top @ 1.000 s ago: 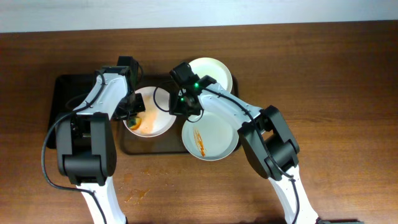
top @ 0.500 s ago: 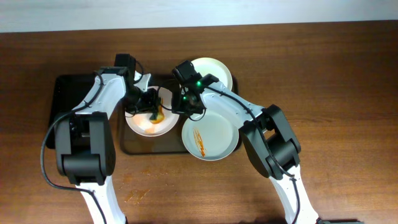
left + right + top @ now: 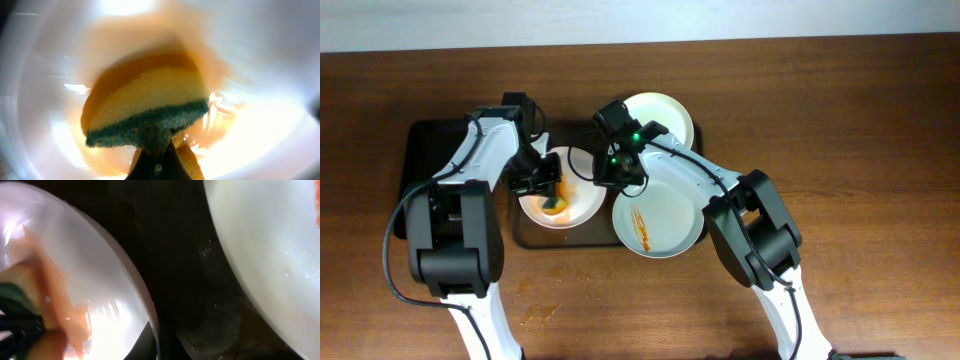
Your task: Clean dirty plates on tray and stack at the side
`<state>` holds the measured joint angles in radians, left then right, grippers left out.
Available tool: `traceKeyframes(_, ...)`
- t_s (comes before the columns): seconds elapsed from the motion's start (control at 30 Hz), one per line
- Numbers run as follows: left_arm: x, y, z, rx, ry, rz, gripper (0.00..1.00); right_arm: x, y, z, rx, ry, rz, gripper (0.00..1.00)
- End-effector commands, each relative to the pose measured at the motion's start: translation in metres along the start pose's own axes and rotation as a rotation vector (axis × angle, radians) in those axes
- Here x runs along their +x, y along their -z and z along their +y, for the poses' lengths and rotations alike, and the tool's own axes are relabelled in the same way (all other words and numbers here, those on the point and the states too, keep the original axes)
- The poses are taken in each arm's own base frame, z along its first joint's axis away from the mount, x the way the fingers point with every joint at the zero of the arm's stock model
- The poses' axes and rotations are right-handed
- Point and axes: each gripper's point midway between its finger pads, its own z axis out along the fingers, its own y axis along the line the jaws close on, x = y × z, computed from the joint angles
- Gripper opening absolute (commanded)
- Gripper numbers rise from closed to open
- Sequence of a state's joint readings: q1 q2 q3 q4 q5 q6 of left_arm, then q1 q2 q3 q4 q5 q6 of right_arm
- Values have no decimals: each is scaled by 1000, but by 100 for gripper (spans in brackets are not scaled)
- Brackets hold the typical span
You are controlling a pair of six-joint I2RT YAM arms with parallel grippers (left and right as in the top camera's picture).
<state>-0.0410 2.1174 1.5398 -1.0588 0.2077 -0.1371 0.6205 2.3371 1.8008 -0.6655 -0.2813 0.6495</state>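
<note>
The left gripper was seen clamped on a sponge, which was pressed into a sauce-smeared plate on the tray. The right gripper was positioned at that plate's rim; whether it was apart or together could not be told. A streaked plate was set alongside.

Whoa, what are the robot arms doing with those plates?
They are washing dishes. The left gripper holds a yellow-and-green sponge pressed into a saucy plate on the brown tray. The right gripper seems to pinch that plate's rim to steady it. Beside it another plate has orange streaks, so it is not wiped yet. A third plate behind looks plain white.
</note>
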Motion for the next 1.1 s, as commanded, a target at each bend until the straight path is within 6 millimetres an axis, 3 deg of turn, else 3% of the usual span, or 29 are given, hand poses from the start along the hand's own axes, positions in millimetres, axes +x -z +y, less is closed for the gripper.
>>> traceKeyframes(0.0, -2, -6, -37, 201, -114, -6, 1, 0, -7, -12, 34, -22, 2, 4)
traceKeyframes(0.1, -36, -3, -31, 180, -57, -136, 1, 0, -7, -12, 34, -22, 2, 4)
traceKeyframes(0.17, -58, -1, 3, 10, 134, -232, 1, 0, -7, -12, 34, -22, 2, 4)
traceKeyframes(0.2, -63, 2, 25, -105, 220, -273, 1, 0, -7, -12, 34, -22, 2, 4)
traceKeyframes(0.23, -63, 3, 34, -155, 246, -286, 1, 0, -7, -12, 34, -22, 2, 4)
traceKeyframes(0.3, -56, 5, 50, -251, 258, -273, 1, 0, -7, -12, 34, -22, 2, 4)
traceKeyframes(0.47, -2, 5, 69, -384, 262, -66, 1, 0, -7, -12, 34, -22, 2, 4)
traceKeyframes(0.53, 11, 1, 57, -313, 167, 13, 1, 0, -7, -12, 34, -22, 2, 4)
traceKeyframes(0.6, 16, -7, 10, -28, -34, 72, 1, 0, -7, -12, 34, -22, 2, 4)
traceKeyframes(0.67, 14, -6, -11, 97, -96, 62, 1, 0, -7, -12, 37, -23, 5, 4)
traceKeyframes(0.83, 1, 0, -23, 168, -101, 13, 1, 1, -7, -13, 38, -24, 8, 4)
traceKeyframes(0.93, -25, 37, -30, 286, -126, -71, 1, 1, -7, -13, 38, -24, 8, 4)
traceKeyframes(1.07, -49, 80, -15, 324, -85, -160, 1, 1, -7, -13, 38, -24, 8, 4)
